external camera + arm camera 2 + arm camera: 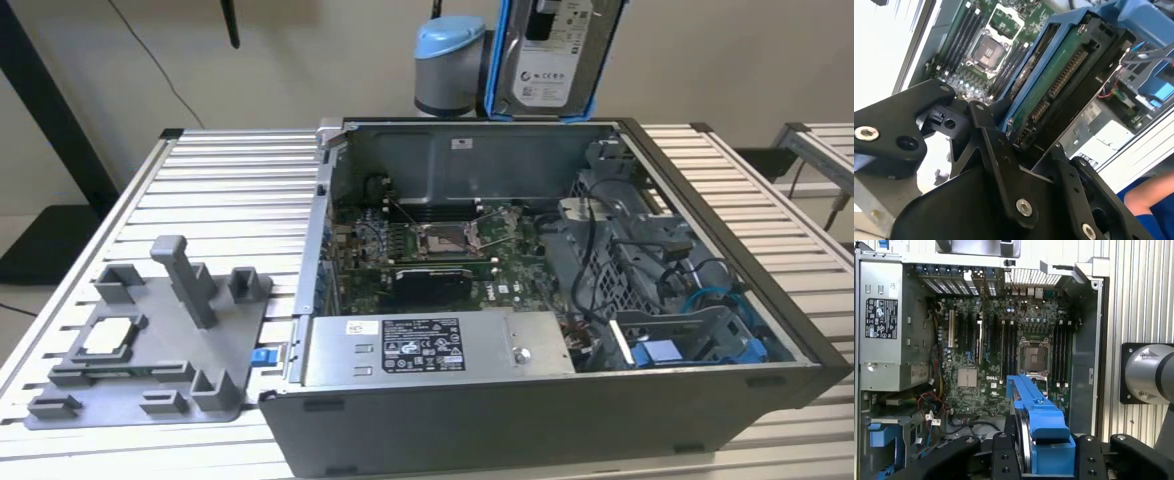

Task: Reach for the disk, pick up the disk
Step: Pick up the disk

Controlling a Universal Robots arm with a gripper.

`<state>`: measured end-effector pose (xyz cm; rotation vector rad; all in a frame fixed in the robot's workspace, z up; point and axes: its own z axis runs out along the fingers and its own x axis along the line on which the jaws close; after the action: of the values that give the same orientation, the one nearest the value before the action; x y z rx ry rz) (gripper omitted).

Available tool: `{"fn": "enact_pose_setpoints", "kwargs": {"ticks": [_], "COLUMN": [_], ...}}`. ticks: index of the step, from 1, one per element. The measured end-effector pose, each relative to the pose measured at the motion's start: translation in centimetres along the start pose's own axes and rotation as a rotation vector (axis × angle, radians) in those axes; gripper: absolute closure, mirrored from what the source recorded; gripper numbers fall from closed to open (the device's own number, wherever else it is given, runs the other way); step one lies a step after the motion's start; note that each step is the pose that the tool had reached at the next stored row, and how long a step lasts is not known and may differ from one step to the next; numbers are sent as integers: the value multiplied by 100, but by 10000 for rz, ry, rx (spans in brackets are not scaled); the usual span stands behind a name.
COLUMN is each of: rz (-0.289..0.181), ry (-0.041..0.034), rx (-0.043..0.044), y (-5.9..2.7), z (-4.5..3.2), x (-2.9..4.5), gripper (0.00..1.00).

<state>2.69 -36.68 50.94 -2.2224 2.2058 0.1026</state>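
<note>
Black linkages of the hand (pixel 1046 450) sat right under the lens in both wrist views, pinching the disk (pixel 1036 425) edge-on between the fingers (pixel 991 145); I read that as a firm grip, fingers pressed on either side of the blue caddy; in the second wrist view the green circuit side and its connector row faced the camera. From the exterior view I had the disk (pixel 554 55) hanging upright, well above the open computer case (pixel 561 400), white label toward me, just beside the arm's blue-capped joint (pixel 450 65); nothing under it touched it. Down inside the case the motherboard (pixel 427 245) lay exposed, with the power supply (pixel 434 345) along the near wall and the drive bay (pixel 681 340) with its blue cables at the exterior view's right. On the worktop (pixel 227 160) stood a grey fixture (pixel 154 340) at the exterior view's left, right beside the case. By my judgement the reach was done and the pick-up too; disk lifted clear, held in the air.
</note>
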Motion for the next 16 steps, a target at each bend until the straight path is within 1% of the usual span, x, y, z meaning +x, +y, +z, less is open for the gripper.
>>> {"fn": "enact_pose_setpoints", "kwargs": {"ticks": [10,13,16], "rz": [-9,-10,-13], "ry": [-1,-1,0], "rx": [-19,-25,-28], "y": [-395,-526,-632], "z": [-15,-21,-25], "x": [3,3,4], "gripper": [100,100,100]}}
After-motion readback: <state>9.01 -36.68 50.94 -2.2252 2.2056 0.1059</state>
